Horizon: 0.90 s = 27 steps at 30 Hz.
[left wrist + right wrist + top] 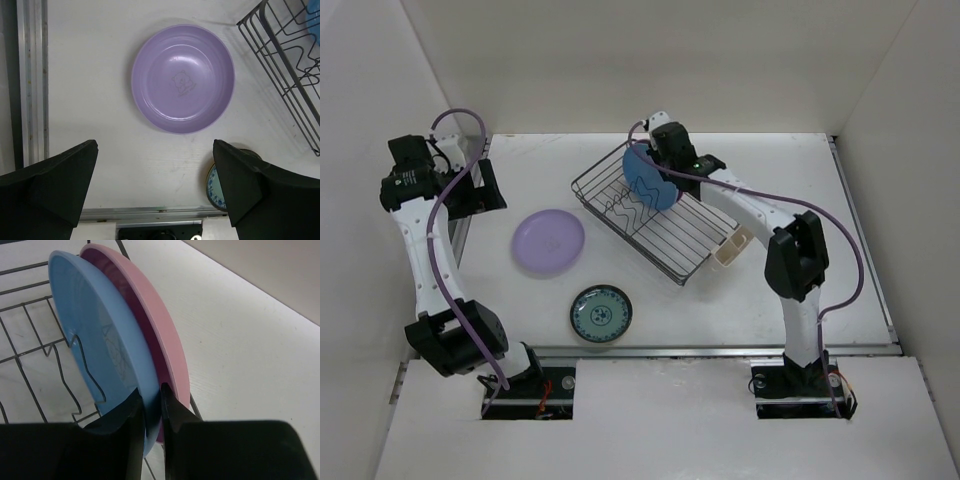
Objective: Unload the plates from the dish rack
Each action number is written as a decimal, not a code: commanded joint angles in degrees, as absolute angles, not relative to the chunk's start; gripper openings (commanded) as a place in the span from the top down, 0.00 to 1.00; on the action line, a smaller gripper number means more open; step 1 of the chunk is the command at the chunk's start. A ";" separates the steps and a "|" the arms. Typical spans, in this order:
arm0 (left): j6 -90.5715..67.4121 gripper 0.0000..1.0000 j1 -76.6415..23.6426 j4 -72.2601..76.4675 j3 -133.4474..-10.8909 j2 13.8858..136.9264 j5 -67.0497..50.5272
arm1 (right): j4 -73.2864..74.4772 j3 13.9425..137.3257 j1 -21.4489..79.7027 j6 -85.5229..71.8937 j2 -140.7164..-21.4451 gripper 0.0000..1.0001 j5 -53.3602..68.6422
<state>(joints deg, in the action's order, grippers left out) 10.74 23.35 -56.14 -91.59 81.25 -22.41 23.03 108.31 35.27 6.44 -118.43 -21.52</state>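
Observation:
The black wire dish rack (650,225) stands slantwise mid-table. A light blue plate (647,180) stands on edge at its far end, with a pink plate (165,335) right behind it. My right gripper (152,400) is shut on the rim of the light blue plate (100,340), one finger on each face. A lavender plate (549,242) lies flat left of the rack and shows in the left wrist view (183,78). A small teal-patterned dark-rimmed plate (601,314) lies near the front. My left gripper (155,185) is open and empty, above the table near the lavender plate.
A cream cutlery cup (732,248) sits at the rack's right end. A metal rail (720,350) runs along the table's front edge and another (32,85) along the left. White walls enclose the table on three sides.

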 commanded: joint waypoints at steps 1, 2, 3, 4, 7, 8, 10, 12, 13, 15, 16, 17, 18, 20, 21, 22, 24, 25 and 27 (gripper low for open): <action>11.95 0.00 23.55 -56.43 -90.97 79.63 -23.38 | 19.43 106.00 37.17 8.26 -115.67 1.00 -26.27; 11.95 0.00 23.55 -56.43 -90.36 79.63 -23.38 | 18.81 105.21 37.96 8.26 -115.14 1.00 -28.89; 11.95 0.00 23.55 -56.43 -90.35 79.63 -23.38 | 18.03 105.21 37.97 9.04 -113.92 1.00 -30.22; 12.48 0.00 23.55 -56.43 -89.83 79.63 -23.38 | 16.36 104.33 39.45 9.84 -112.69 1.00 -33.45; 12.48 0.00 22.24 -56.43 -89.82 79.63 -23.38 | 13.37 103.10 41.21 12.73 -111.71 1.00 -38.92; 12.48 0.00 22.24 -56.43 -89.82 79.63 -23.38 | 11.27 103.10 41.74 13.70 -111.01 1.00 -40.68; 12.48 0.00 21.62 -56.43 -89.30 79.63 -23.38 | 9.50 103.10 42.89 15.72 -110.40 1.00 -45.34; 12.48 0.00 21.10 -56.43 -89.30 79.63 -23.91 | 7.05 103.10 43.68 18.19 -109.86 1.00 -48.76; 12.48 0.00 21.09 -56.43 -89.30 80.24 -23.91 | 7.03 103.10 44.29 18.72 -109.34 1.00 -49.56; 12.48 0.00 21.09 -56.95 -89.30 80.24 -23.91 | 5.46 102.57 44.30 20.12 -109.34 1.00 -50.79; 12.48 0.00 21.09 -56.95 -89.30 80.94 -23.91 | 5.45 102.05 44.82 20.13 -108.73 1.00 -51.58; 12.48 0.00 21.09 -57.48 -89.30 81.47 -23.91 | 4.84 102.04 44.82 20.65 -108.11 1.00 -51.59; 12.48 0.00 21.09 -58.00 -89.30 81.47 -23.91 | 4.83 101.52 44.82 20.65 -108.11 1.00 -51.59; 12.48 0.00 21.09 -58.01 -89.30 82.08 -24.43 | 4.31 100.99 45.35 21.18 -107.49 1.00 -51.59; 12.48 0.00 21.09 -58.01 -89.30 82.09 -24.43 | 3.78 100.99 45.35 21.18 -106.88 1.00 -51.59; 12.48 0.00 21.09 -58.01 -89.30 82.09 -24.43 | 3.78 100.99 45.35 21.18 -106.88 1.00 -52.20; 12.48 0.00 21.09 -58.01 -89.30 82.09 -24.96 | 3.78 100.99 45.35 21.79 -106.88 1.00 -52.90; 12.48 0.00 21.09 -58.01 -89.30 82.09 -25.66 | 3.78 100.99 45.87 21.80 -106.88 1.00 -52.91; 13.10 0.00 20.48 -58.53 -89.30 82.09 -27.14 | 3.78 100.99 45.88 21.80 -105.65 1.00 -52.91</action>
